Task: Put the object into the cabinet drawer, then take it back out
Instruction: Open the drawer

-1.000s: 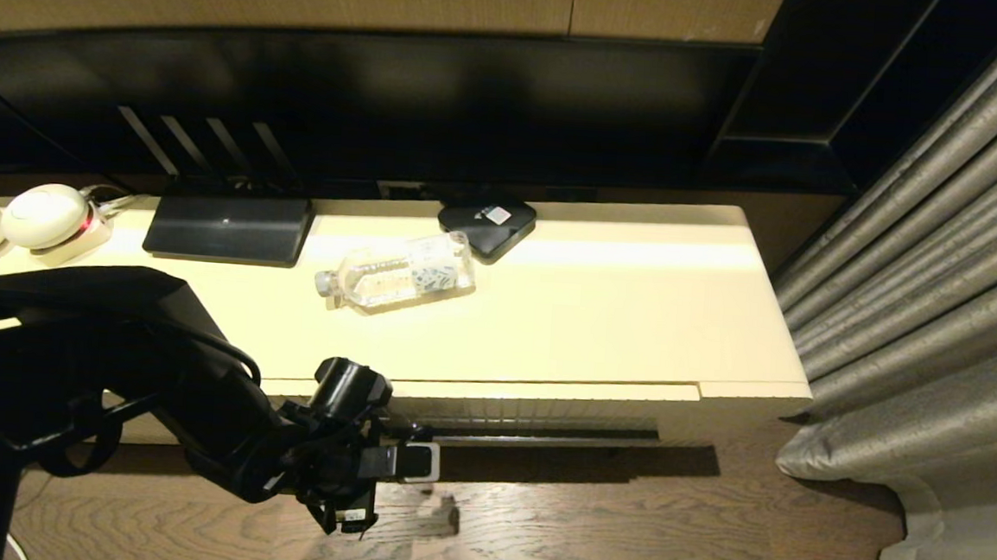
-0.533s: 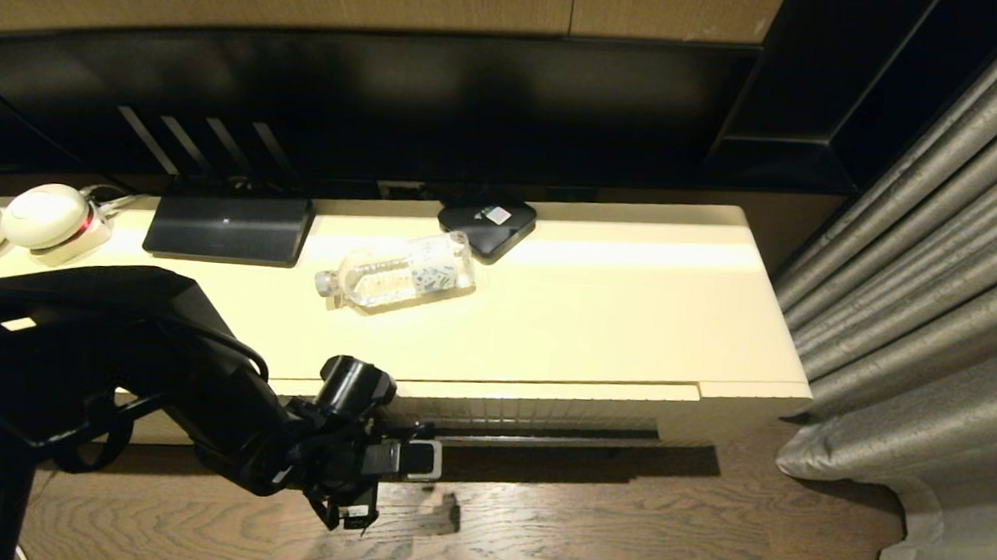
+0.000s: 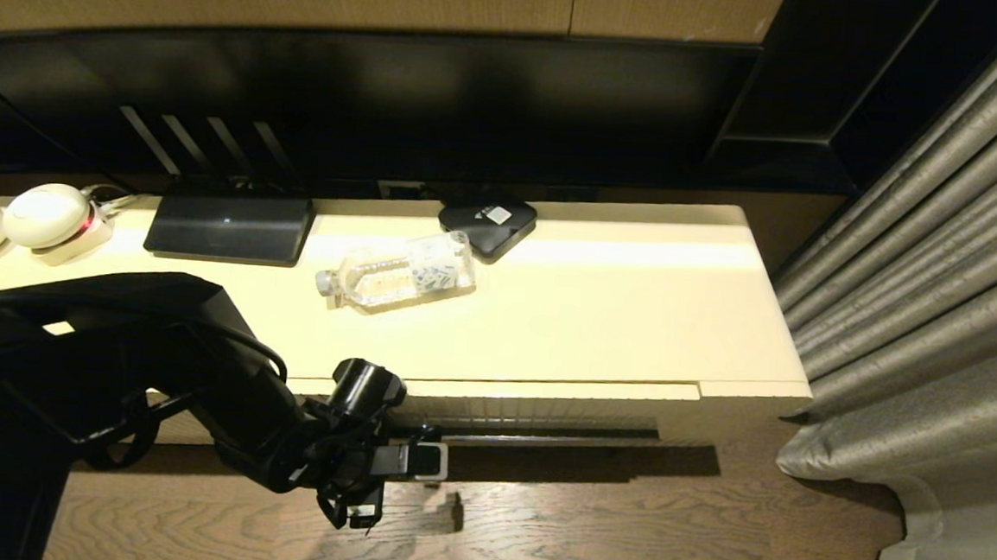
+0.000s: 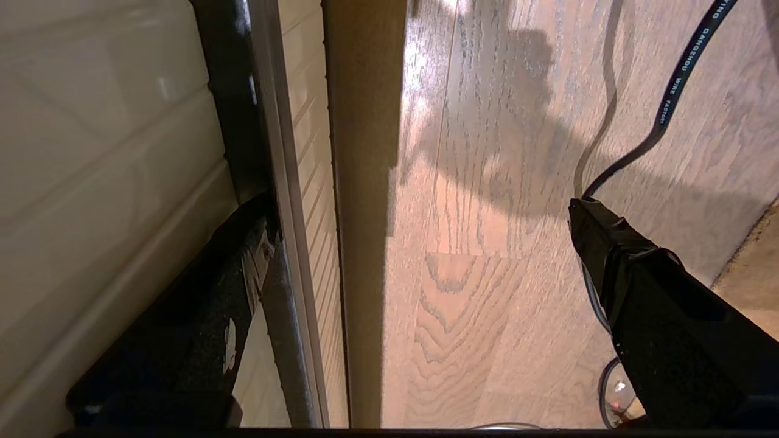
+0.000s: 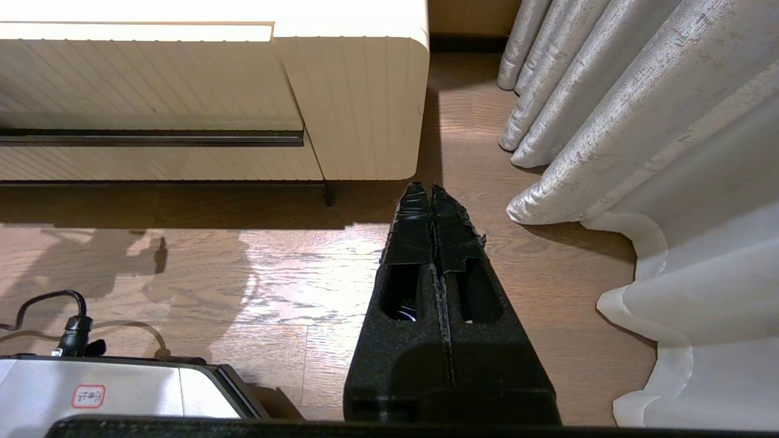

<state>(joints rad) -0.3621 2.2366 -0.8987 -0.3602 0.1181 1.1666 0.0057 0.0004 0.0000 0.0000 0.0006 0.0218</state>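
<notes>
One step in hand: opening the cabinet drawer (image 3: 534, 410), not yet pulled. Left gripper (image 3: 404, 473) jaws spread wide at its slot handle (image 3: 541, 438); next, hook and pull straight out. Water bottle (image 3: 396, 282) lies on cabinet top (image 3: 618, 313). Right gripper (image 5: 431, 201) parked, jaws together.

Cabinet top: my way to the water bottle (image 3: 397, 274) from the front is bare; black box (image 3: 486, 221) touches it behind.
Floor front: I see open wood, curtain (image 3: 920, 323) crowding right.
</notes>
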